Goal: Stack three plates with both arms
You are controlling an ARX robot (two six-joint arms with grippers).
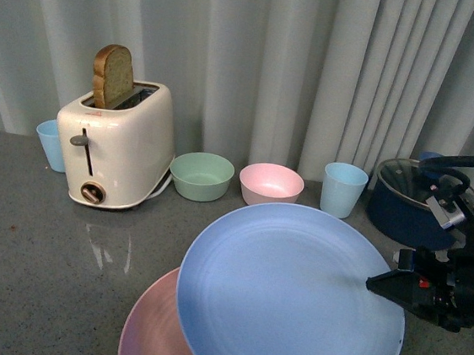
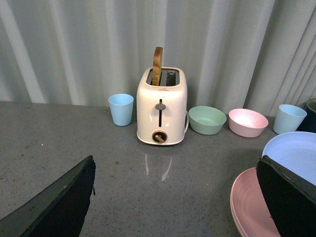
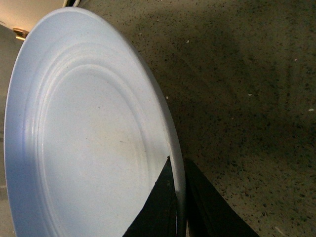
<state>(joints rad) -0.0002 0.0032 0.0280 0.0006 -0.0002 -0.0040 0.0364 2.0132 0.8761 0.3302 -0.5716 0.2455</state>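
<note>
The light blue plate hangs tilted above the grey counter, partly over the pink plate that lies flat near the front edge. My right gripper is shut on the blue plate's right rim; in the right wrist view its two dark fingers pinch the light blue plate at the right gripper. In the left wrist view my left gripper stands open and empty over bare counter, with the pink plate and the light blue plate beside one finger. The beige plate is out of view.
A cream toaster with a bread slice stands at the back left, a blue cup behind it. A green bowl, a pink bowl and a blue cup line the back. A dark blue lidded pot sits at the right.
</note>
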